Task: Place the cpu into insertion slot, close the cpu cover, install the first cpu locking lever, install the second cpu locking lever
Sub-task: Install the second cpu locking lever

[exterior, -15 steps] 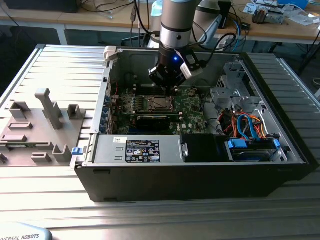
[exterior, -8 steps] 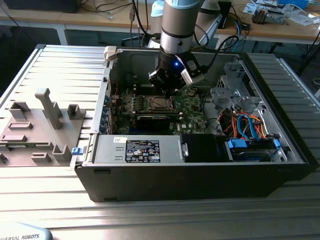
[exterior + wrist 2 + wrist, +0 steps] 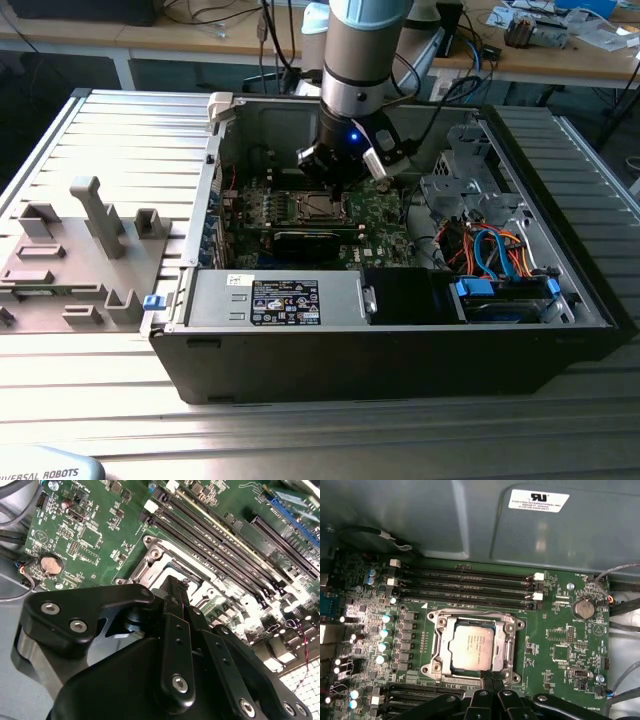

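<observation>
The cpu [image 3: 472, 645] lies flat in the insertion slot [image 3: 475, 614] on the green motherboard [image 3: 560, 645], its dull silver top facing up. The cpu cover [image 3: 507, 650], a silvery frame, lies down around it with the chip showing through the cut-out. My gripper [image 3: 489, 676] is shut, and its black fingertips [image 3: 175, 585] rest at one edge of the socket [image 3: 170, 562]. I cannot tell whether a thin lever is pinched between them. In the exterior view the gripper [image 3: 338, 180] hangs just above the socket [image 3: 316, 207] inside the open computer case [image 3: 400, 340].
Long black memory slots [image 3: 470, 587] run beside the socket, with a coin battery [image 3: 583, 608] further along the board. A black expansion card [image 3: 315, 238], a power supply [image 3: 280, 300] and blue and orange cables [image 3: 495, 250] crowd the case. A grey fixture plate [image 3: 80, 250] lies at the exterior view's left.
</observation>
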You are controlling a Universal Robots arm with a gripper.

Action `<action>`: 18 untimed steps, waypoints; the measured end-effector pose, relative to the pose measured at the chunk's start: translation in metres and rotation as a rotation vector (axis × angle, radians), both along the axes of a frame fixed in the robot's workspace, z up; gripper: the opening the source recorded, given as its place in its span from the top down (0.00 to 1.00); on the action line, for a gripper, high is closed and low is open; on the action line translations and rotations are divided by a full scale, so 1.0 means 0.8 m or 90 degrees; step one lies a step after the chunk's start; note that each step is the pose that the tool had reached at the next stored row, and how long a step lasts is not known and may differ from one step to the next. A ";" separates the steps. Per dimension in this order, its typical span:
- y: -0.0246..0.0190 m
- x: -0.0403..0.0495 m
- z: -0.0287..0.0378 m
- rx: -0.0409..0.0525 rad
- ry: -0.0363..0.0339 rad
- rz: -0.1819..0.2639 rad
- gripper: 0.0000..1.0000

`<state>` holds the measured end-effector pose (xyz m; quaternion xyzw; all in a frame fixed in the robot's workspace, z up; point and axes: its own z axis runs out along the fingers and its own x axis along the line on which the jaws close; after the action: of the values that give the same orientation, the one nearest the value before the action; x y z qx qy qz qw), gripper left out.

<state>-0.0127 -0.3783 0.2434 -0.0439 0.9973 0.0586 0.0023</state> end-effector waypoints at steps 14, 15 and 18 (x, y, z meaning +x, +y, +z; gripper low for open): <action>-0.0407 -0.004 -0.0011 0.0627 0.0000 0.000 0.89; -0.0445 -0.008 -0.0018 0.0628 0.0000 0.000 0.89; -0.0509 -0.016 -0.0035 0.0627 0.0000 0.000 0.89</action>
<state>-0.0255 -0.4190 0.2406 -0.0438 0.9932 0.1076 0.0044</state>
